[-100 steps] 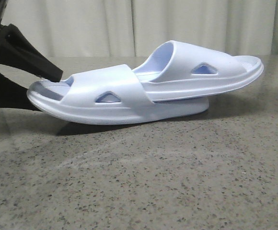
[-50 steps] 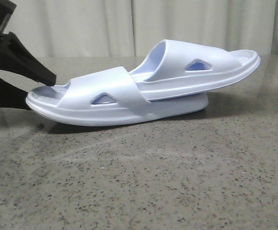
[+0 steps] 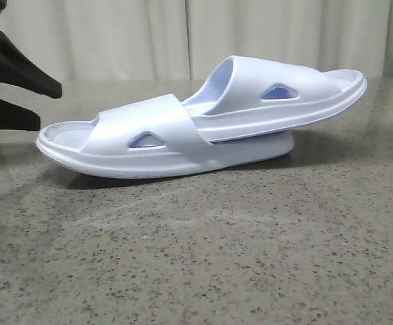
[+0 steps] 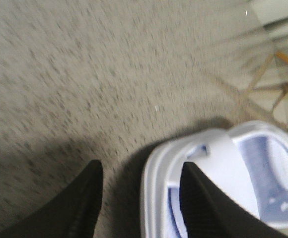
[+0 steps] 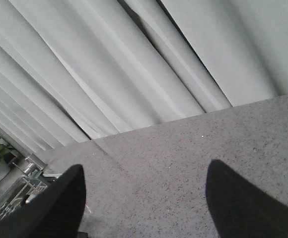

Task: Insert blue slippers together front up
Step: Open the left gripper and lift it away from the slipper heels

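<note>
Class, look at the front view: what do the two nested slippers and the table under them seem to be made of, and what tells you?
The blue slippers: probably moulded foam or soft plastic, matte with a faint sheen; each looks like one seamless piece with rounded edges and cut-out vents. The table: seemingly stone or a stone-look laminate, grey with dark speckles and a dull surface; which one cannot be told.

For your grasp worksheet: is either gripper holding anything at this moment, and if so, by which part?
Nothing is held. The left gripper is open beside the blue slippers, clear of them in the front view. The right gripper is open over bare table.
</note>
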You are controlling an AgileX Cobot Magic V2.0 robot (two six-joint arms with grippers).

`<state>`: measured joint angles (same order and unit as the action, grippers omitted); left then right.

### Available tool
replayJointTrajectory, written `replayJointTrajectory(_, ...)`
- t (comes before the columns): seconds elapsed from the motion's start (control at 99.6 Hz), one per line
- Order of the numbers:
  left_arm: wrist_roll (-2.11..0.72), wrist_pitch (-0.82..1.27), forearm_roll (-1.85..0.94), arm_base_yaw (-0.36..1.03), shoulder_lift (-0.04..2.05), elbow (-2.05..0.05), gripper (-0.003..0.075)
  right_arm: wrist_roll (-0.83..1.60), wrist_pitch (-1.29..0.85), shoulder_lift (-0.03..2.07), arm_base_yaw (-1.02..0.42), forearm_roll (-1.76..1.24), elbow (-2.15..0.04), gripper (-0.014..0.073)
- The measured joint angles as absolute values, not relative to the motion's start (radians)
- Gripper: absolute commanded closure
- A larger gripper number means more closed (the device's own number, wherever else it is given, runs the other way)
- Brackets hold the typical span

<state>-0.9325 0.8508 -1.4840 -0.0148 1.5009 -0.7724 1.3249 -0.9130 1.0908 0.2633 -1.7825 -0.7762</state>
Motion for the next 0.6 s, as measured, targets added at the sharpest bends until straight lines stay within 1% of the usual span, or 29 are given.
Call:
replayJointTrajectory(0.12,-1.012,0.849,-1.548,-0.076,1.501,-0.772,0.041,1.325,-0.913,1.091,0.263,-1.783,-0.776,0.0148)
replayJointTrajectory(0.412,-1.329,0.84,-1.741,-0.215,1.501,-0.772,0.041,1.327,-0.854,1.091,0.263,-1.783,-0.776,0.0148)
replayJointTrajectory(0.522,-1.432,0.79,-1.77,-0.262,1.501,-0.774,0.041,1.362,-0.811,1.091,0.263,-1.778,-0.776,0.0148)
replayJointTrajectory(0.602,-1.498,0.731,-1.776,-0.287,1.501,-0.776,0.041,1.404,-0.741,1.091,0.263,-1.774,-0.776,0.0148)
